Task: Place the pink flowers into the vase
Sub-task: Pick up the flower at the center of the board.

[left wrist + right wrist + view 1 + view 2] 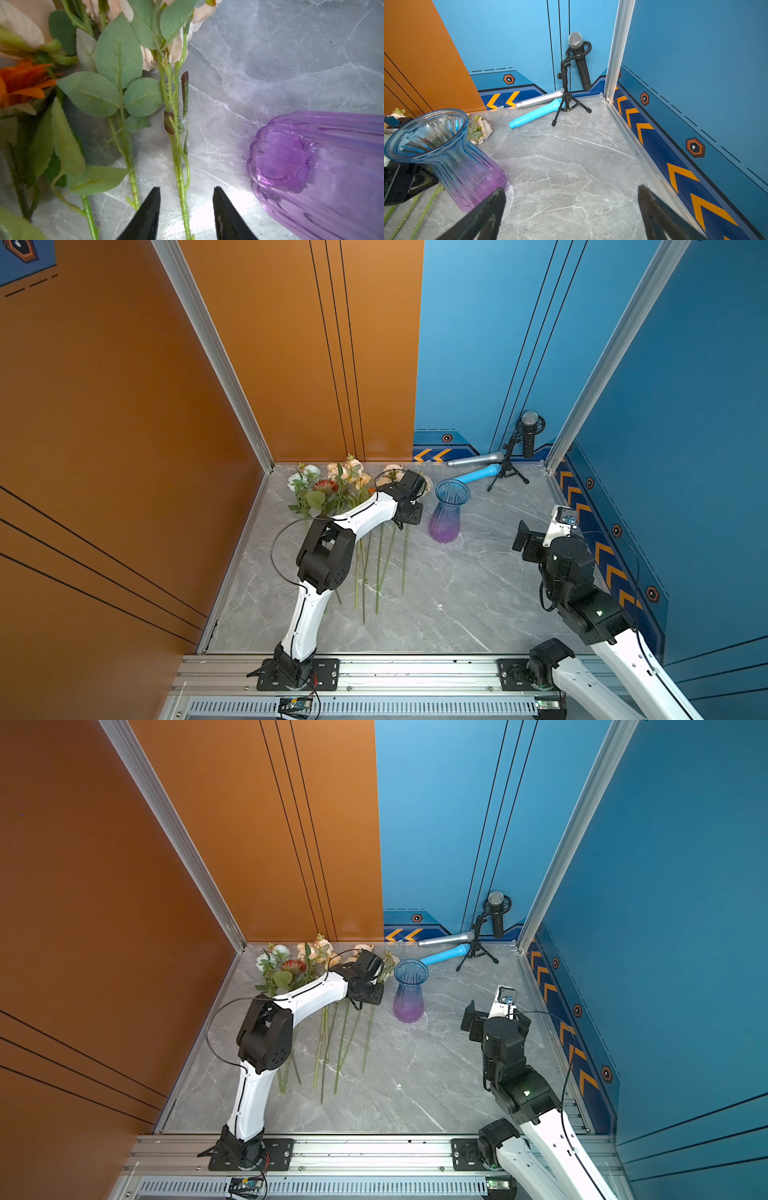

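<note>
Pink flowers [353, 472] lying flat; vase [446, 514] upright.
Peach-pink blooms at the far side, green stems running toward the near side. The ribbed glass vase, blue flared rim fading to purple base, stands just beside them, not touching.

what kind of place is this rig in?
Likely a staged robot test cell: printed wall panels in aluminium framing, left arm and right arm bolted to a rail, and props like the vase and microphones on a marble-look tabletop.
</note>
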You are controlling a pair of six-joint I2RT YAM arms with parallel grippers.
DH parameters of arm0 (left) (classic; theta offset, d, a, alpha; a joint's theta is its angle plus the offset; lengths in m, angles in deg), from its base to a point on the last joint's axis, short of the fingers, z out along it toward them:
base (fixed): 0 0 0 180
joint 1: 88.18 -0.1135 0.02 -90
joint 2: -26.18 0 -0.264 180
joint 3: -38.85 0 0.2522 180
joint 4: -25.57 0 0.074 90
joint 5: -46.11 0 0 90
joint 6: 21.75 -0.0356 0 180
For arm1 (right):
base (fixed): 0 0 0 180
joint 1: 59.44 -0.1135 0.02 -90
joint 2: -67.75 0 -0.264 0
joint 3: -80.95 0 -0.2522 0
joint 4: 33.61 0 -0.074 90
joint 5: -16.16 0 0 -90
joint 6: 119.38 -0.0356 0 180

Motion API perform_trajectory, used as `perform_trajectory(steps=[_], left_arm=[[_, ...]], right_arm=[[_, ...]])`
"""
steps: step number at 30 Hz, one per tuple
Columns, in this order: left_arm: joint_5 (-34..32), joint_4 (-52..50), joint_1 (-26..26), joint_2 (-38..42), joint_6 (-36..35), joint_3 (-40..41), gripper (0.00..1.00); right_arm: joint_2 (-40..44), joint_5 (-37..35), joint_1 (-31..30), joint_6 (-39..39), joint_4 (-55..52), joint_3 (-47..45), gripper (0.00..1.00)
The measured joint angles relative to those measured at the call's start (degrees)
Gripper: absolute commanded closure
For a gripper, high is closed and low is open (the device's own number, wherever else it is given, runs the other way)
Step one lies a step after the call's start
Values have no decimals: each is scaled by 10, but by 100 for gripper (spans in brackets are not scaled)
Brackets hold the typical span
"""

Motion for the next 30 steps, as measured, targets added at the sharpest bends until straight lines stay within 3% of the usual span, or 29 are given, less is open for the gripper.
perform_trajectory(steps=[8,15,20,25,30], left_arm=[[2,-11,0,-19,4,0,58],[3,-13,-3,-47,14,-3,66],[3,-15,-3,-56,17,-18,79],[2,-15,-3,-63,22,-22,100],[2,-15,-3,-63,23,-23,100]], right_arm=[[12,129,0,28,-1,4,0],[19,260,0,55,-5,19,0],[22,347,0,63,-15,35,0],[23,378,0,70,-21,35,0],[23,382,0,72,-25,35,0]])
